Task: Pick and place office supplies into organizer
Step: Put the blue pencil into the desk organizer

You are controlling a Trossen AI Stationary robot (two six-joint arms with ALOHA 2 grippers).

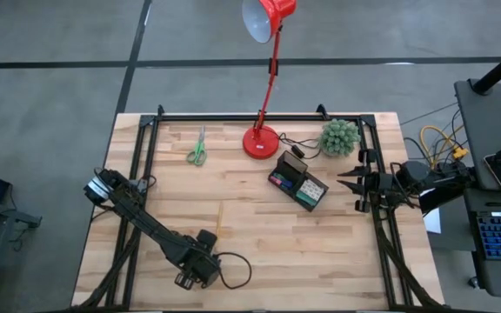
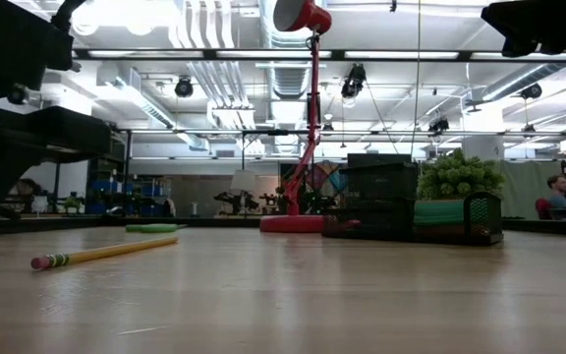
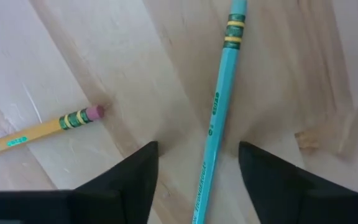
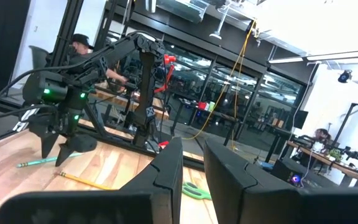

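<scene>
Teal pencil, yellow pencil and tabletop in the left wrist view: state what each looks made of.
Teal pencil: likely painted wood, glossy, with a green-and-gold ferrule band. Yellow pencil: the same, with a pink rubber eraser. Tabletop: pale jointed wood planks, visible grain, satin sheen.
</scene>
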